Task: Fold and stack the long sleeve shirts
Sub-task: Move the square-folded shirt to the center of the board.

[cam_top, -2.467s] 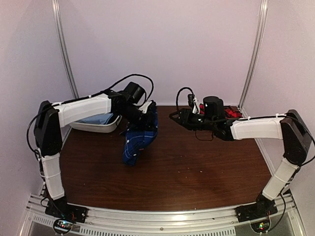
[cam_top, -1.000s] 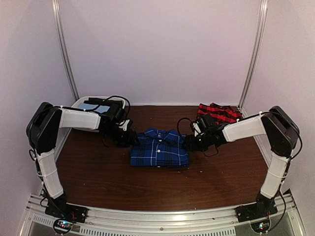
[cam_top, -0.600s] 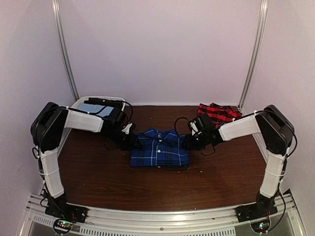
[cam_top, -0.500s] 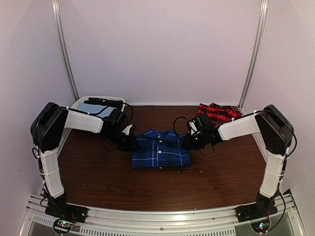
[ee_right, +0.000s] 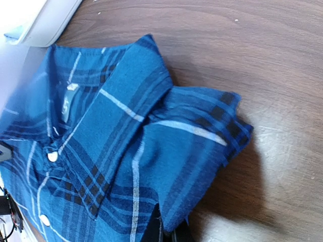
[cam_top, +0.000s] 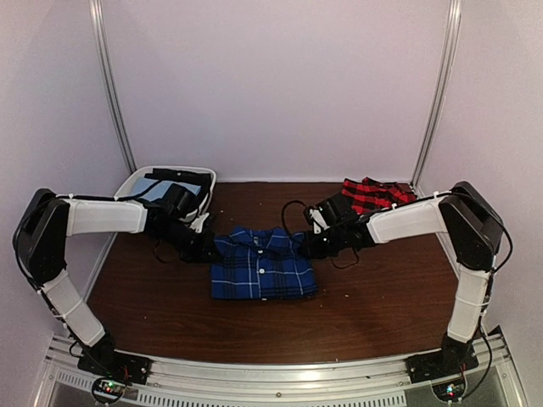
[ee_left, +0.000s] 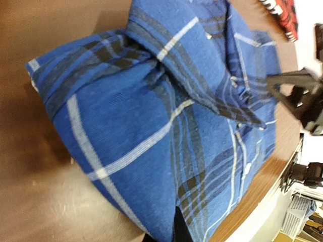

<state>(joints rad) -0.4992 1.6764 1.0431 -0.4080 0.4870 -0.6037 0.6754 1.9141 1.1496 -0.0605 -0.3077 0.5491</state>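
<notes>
Left gripper (cam_top: 206, 248) and right gripper (cam_top: 311, 244) sit low on the table (cam_top: 382, 297), one at each far corner of the folded blue plaid shirt (cam_top: 261, 270). In both wrist views the cloth runs right down to the fingers and hides most of them. The shoulder folds are bunched and lifted off the wood, so I take each claw to be pinched on its shoulder.

The shirt lies between the two claws in the middle of the table, a tidy rectangle with its collar (cam_top: 264, 240) at the far end and its hem nearest us. Its long axis runs left to right, and the claws hold it across the long way. Any shift of this shirt has to be made by both arms together.

The red-and-black check shirt (cam_top: 375, 194) lies crumpled at the far right, well apart from the blue one and behind the right claw. That arm is plainly the nearer to it. A white bin (cam_top: 136, 181) stands at the far left.

A small neck label (ee_right: 68, 97) shows inside the collar, but I cannot read it. No other writing is legible.
</notes>
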